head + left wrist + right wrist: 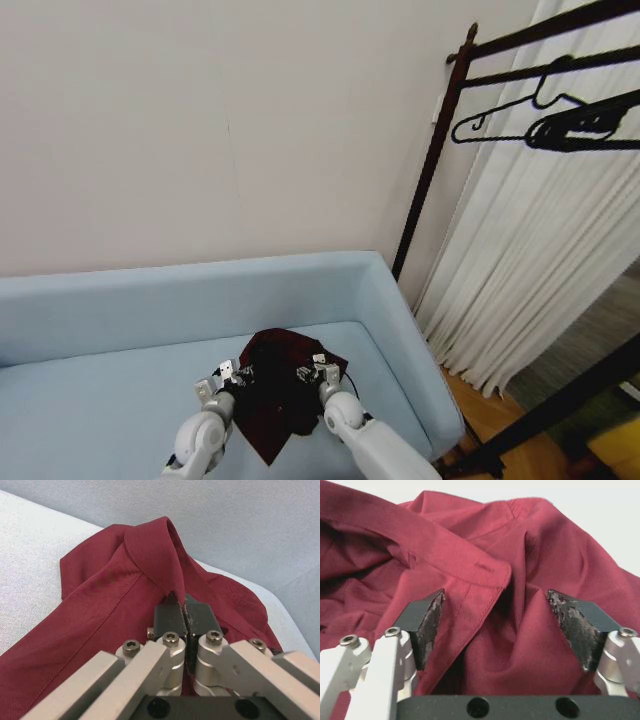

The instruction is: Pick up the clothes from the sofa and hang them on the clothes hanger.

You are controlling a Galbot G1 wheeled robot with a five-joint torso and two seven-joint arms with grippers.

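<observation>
A dark red shirt (275,395) lies crumpled on the light blue sofa (120,390). My left gripper (229,373) rests at the shirt's left edge; in the left wrist view the gripper (185,611) is shut on a raised fold of the shirt (120,600) near its collar. My right gripper (313,368) sits at the shirt's right side; in the right wrist view it (495,622) stands open, pads (432,622) either side of a ridge of red fabric (470,555). A black clothes hanger (545,120) hangs on the dark rack (430,160) at the upper right.
The sofa's right armrest (405,340) stands between the shirt and the rack. White curtains (540,260) hang behind the rack. A dark bar (560,400) crosses the lower right above the wooden floor. A plain wall (200,120) rises behind the sofa.
</observation>
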